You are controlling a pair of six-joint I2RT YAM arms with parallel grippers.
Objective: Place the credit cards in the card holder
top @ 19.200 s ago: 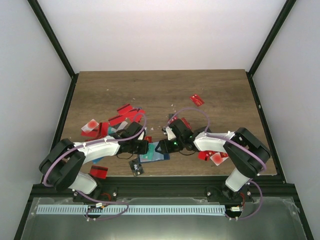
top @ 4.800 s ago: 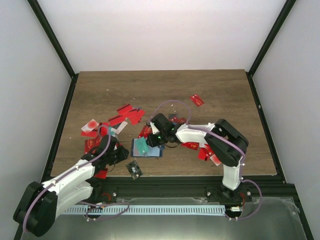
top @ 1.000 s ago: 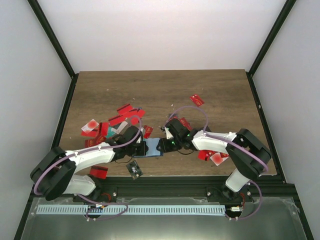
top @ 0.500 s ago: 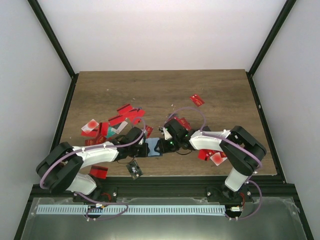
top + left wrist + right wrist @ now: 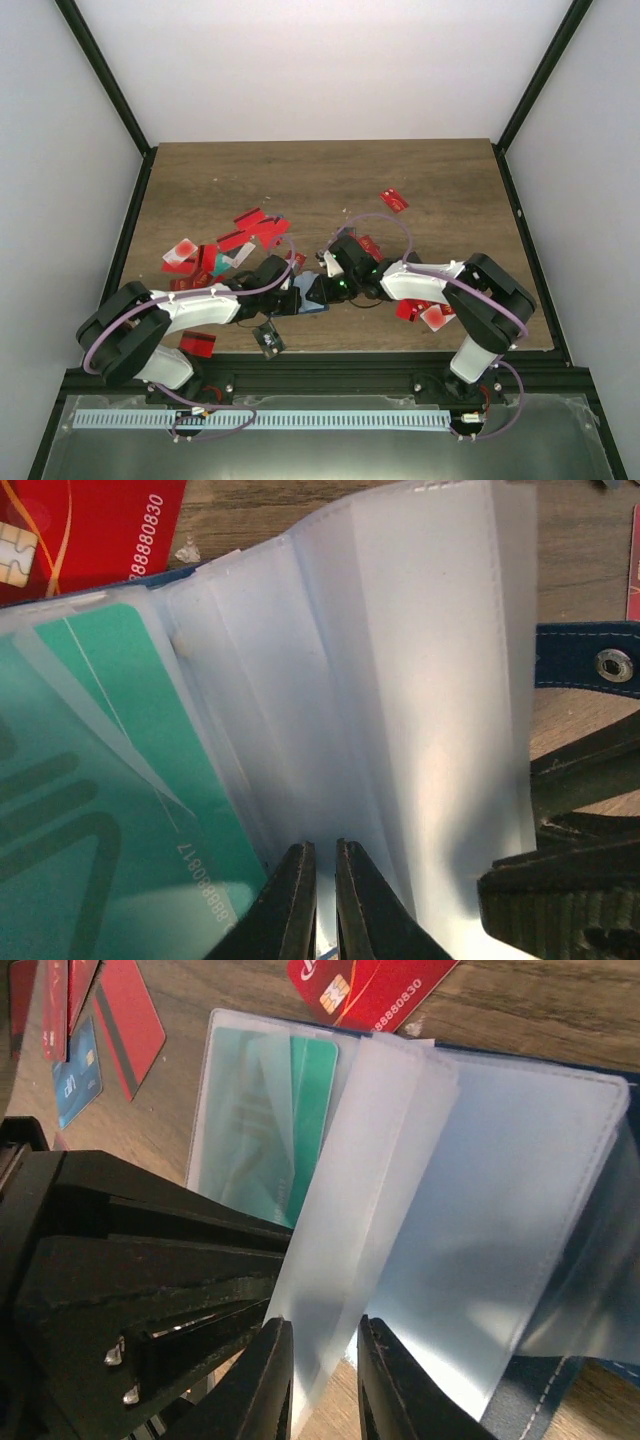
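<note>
The navy card holder [image 5: 308,293] lies open between my two grippers, its clear sleeves fanned up. A teal card [image 5: 110,780] sits in a left-hand sleeve and also shows in the right wrist view [image 5: 305,1110]. My left gripper [image 5: 291,299] [image 5: 318,880] is nearly closed, pinching a clear sleeve [image 5: 400,680]. My right gripper [image 5: 320,290] [image 5: 325,1380] is narrowly closed around another clear sleeve [image 5: 360,1190]. Its dark fingers [image 5: 560,870] sit right next to the left gripper. A red card [image 5: 80,530] lies just beyond the holder.
Several red cards [image 5: 255,228] lie scattered left and behind the holder, with more [image 5: 415,308] under the right arm. One red card [image 5: 394,200] lies apart further back. A black card [image 5: 270,338] and a red card [image 5: 198,343] lie near the front edge. A blue card [image 5: 75,1075] lies at the left.
My left gripper has moved right onto the holder. My right gripper has shifted slightly left, and the clear sleeves now stand lifted between the two.
</note>
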